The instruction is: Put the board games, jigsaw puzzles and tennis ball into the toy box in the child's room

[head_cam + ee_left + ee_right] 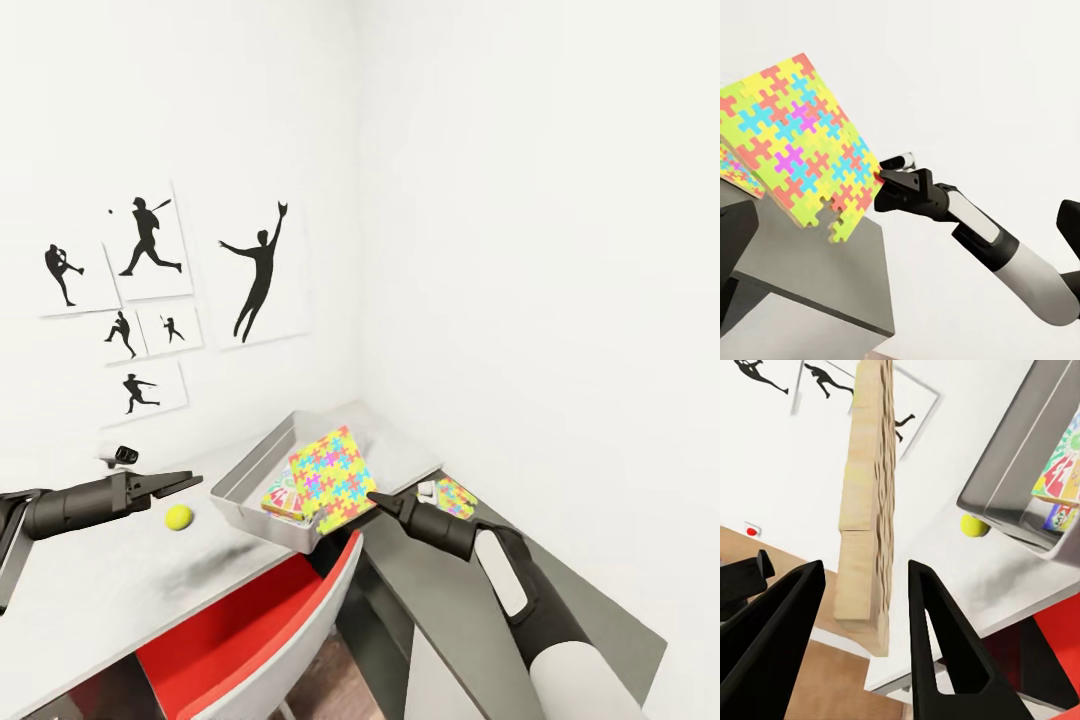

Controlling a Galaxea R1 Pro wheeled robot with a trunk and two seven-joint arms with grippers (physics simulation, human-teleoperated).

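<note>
A jigsaw puzzle (pixel 333 478) (pixel 795 135) (pixel 866 510) hangs tilted over the right edge of the grey toy box (pixel 250 478) (pixel 810 277) (pixel 1012 472). My right gripper (pixel 375 498) (pixel 883 174) (pixel 864 570) is shut on its lower corner. A Skip-Bo board game (pixel 281 498) (pixel 1057 480) lies inside the box. The second jigsaw puzzle (pixel 456 498) rests on the table's dark wing (pixel 520 590). The tennis ball (pixel 179 516) (pixel 975 525) sits on the light tabletop (pixel 110 590) left of the box. My left gripper (pixel 188 482) hovers open well away from the ball.
A red-seated chair (pixel 240 630) (pixel 1050 660) is tucked under the table in front of the toy box. White walls close the corner behind, with baseball silhouette prints (pixel 150 290). A small dark camera sits on my left wrist.
</note>
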